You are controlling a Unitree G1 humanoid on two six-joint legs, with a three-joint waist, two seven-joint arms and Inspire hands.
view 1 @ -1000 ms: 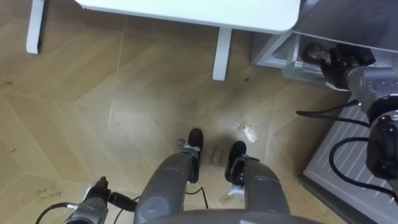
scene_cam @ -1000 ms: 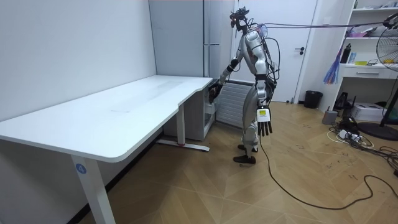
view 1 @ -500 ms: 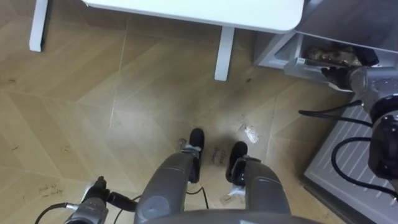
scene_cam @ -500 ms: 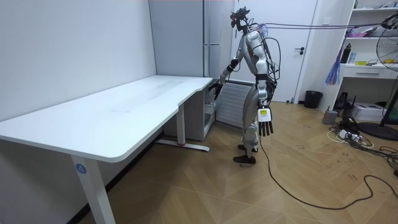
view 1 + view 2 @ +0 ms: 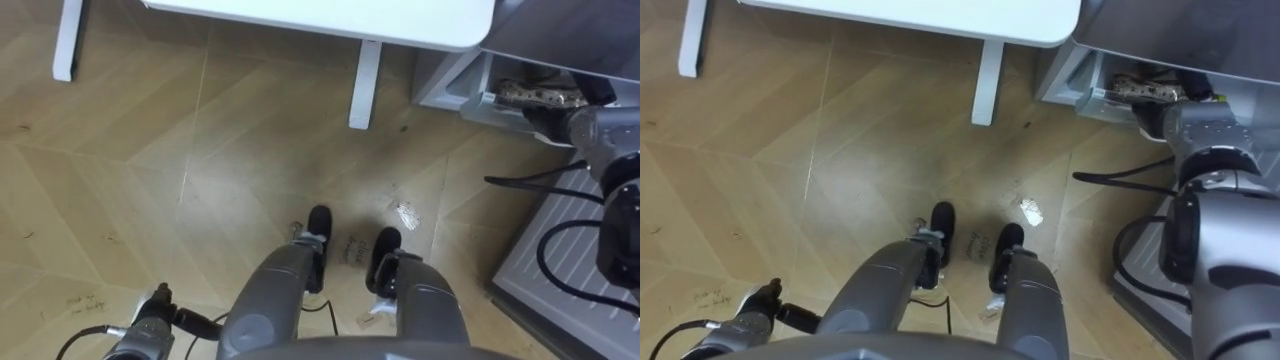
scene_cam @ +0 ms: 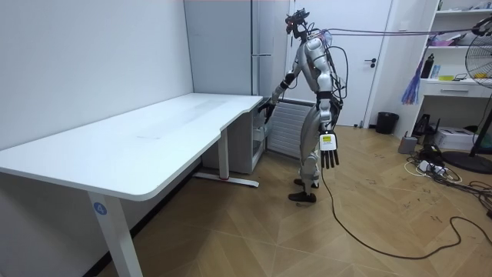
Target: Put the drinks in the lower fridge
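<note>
Our right hand (image 6: 266, 111) reaches into the open lower fridge (image 5: 445, 80) at upper right; it is open and grips nothing. Our left hand (image 6: 329, 159) hangs spread, touching nothing.

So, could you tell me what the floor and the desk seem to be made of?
The floor looks like wood or wood-look laminate: tan planks in a chevron pattern, with a soft sheen. The desk top looks like smooth white laminated board, fairly matt. Its leg seems to be white-painted metal, though that is uncertain.
</note>
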